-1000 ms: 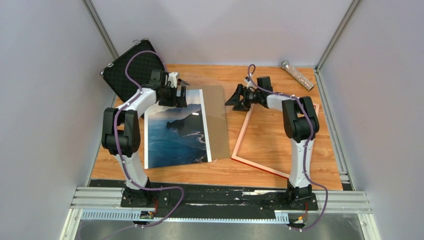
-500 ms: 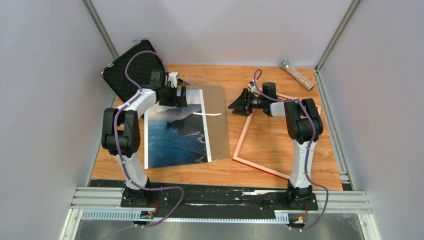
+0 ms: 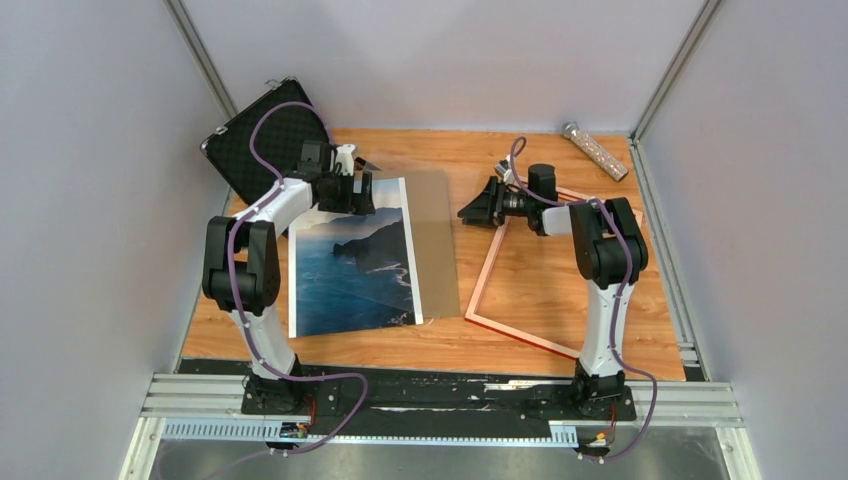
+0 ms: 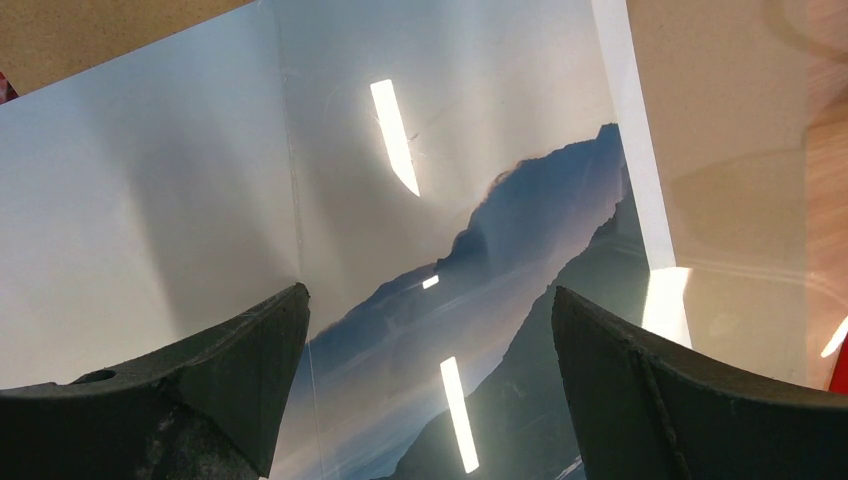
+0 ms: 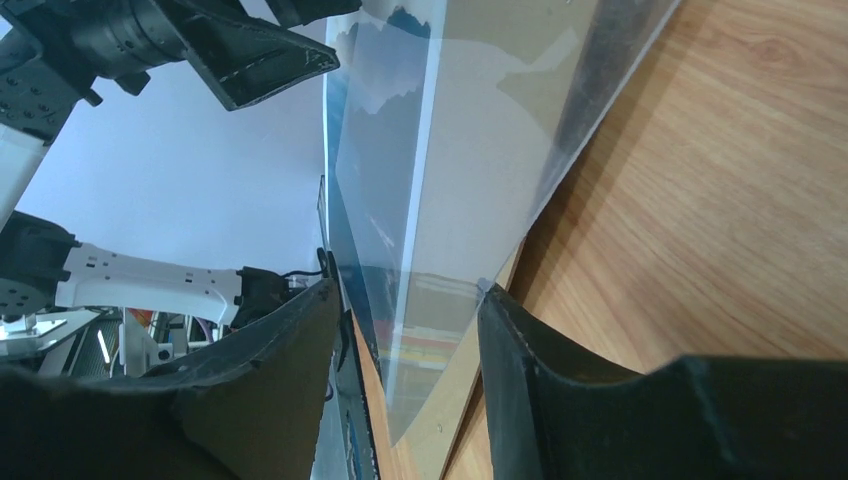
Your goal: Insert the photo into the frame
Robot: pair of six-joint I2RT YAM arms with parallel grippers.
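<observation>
The photo [image 3: 355, 270] lies face up left of centre, on a brown backing board [image 3: 438, 240]. My left gripper [image 3: 352, 197] hangs open just over the photo's far edge; its view shows pale sky and dark cliffs [image 4: 480, 250] between the spread fingers [image 4: 430, 292]. The frame [image 3: 520, 333] lies flat at the right, with bare wood inside it. My right gripper [image 3: 476, 207] is at the frame's far left corner, turned sideways and open [image 5: 408, 288]. A clear pane [image 5: 470, 150] lies over the board; its corner is at one right fingertip [image 5: 490, 300], and nothing is clamped.
A black foam-lined case [image 3: 265, 135] leans in the back left corner. A glittery tube [image 3: 595, 150] lies at the back right. Grey walls close in on both sides. The left arm [image 5: 150, 280] shows in the right wrist view.
My right gripper has turned and shifted slightly right and nearer at the frame's corner, and the frame slid a little right. The left arm and the photo have not moved.
</observation>
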